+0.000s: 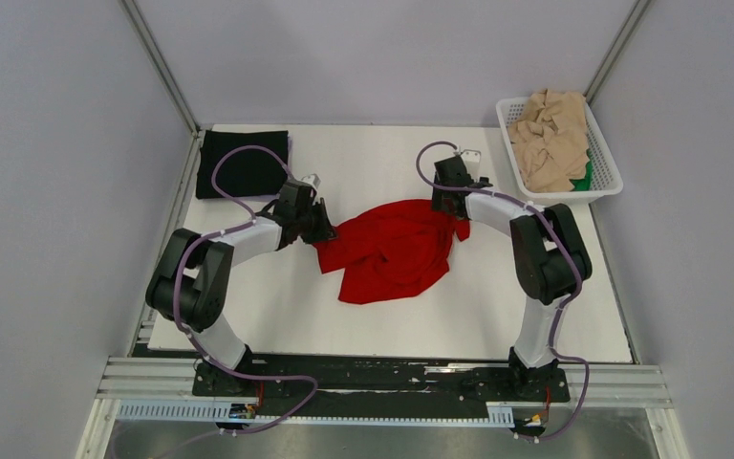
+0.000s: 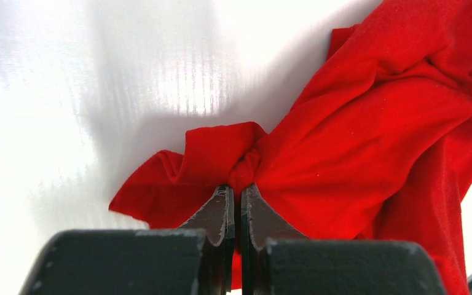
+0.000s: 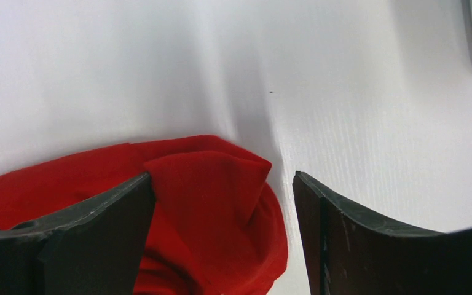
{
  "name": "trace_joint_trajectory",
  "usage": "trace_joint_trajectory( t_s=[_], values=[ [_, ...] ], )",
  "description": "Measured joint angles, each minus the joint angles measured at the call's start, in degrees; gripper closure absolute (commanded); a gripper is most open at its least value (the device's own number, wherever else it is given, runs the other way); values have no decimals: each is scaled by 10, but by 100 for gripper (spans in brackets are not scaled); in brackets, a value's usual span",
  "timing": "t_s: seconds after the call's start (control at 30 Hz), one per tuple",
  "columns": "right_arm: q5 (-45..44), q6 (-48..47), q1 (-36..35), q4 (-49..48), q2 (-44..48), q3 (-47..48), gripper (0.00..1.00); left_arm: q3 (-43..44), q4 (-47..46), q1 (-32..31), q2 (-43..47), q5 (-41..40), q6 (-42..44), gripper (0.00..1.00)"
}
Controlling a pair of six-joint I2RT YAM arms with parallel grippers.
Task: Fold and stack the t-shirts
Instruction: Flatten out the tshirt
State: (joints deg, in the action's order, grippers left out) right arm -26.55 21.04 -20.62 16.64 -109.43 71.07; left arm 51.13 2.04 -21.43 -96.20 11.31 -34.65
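One red t-shirt (image 1: 394,251), left gripper (image 2: 238,189) pinching its edge, right gripper (image 3: 221,178) spread wide.

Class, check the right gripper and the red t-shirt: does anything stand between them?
Nothing visible does. The open right gripper has a corner of the red t-shirt between its fingers; the left gripper is shut on the shirt's opposite side.

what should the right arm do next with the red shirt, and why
Probably close the right gripper on the red shirt corner lying between its open fingers: the left gripper is shut on the opposite edge, and the shirt lies crumpled.
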Motion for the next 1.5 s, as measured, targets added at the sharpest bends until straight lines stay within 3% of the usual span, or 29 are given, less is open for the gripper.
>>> trace_joint_trajectory(
  t_s=[0.2,0.47,0.57,0.7,0.9,1.13,1.5],
  values=[
    [8,30,21,4,3,-21,38,-4,21,0,29,-30,16,100],
    [45,57,25,4,3,-28,98,-4,41,0,31,-46,27,100],
    [50,57,25,4,14,-30,100,-1,55,0,33,-53,31,100],
    [63,47,25,-1,94,-57,100,2,76,0,75,-60,38,100],
    [128,24,25,-27,327,-93,100,29,100,0,227,-70,54,100],
    [269,5,21,-46,568,-100,100,108,124,0,434,-64,79,100],
    [461,3,19,-18,726,27,100,278,176,0,585,49,92,100]
  ],
)
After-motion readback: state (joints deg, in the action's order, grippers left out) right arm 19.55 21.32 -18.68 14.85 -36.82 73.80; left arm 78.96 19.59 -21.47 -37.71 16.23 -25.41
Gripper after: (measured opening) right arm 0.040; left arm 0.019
